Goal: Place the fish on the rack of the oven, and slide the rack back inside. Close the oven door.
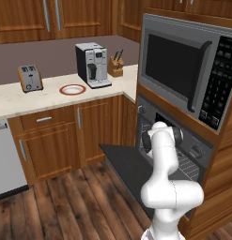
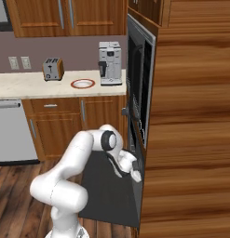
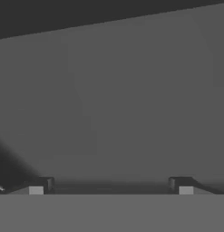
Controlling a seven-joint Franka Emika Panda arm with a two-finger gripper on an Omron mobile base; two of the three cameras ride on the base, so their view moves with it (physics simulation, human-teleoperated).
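Observation:
The oven [image 1: 192,143] stands below the microwave, and the oven door [image 1: 124,166] hangs open, lying flat as a dark panel [image 2: 104,193]. Inside the cavity the silver wire rack [image 1: 188,165] shows behind my arm. My arm reaches over the door, and the hand [image 2: 134,168] sits at the oven's mouth. In the hand view my gripper [image 3: 111,186] is open, with its fingertips [image 3: 41,185] far apart and nothing between them, facing a dark grey inner wall of the oven. The fish is hidden.
A microwave [image 1: 183,65] sits above the oven. The counter to the left carries a red-rimmed plate [image 1: 73,89], a coffee machine [image 1: 92,64], a toaster [image 1: 30,78] and a knife block [image 1: 116,65]. A dishwasher [image 1: 4,159] stands far left. The open door juts out over the wood floor.

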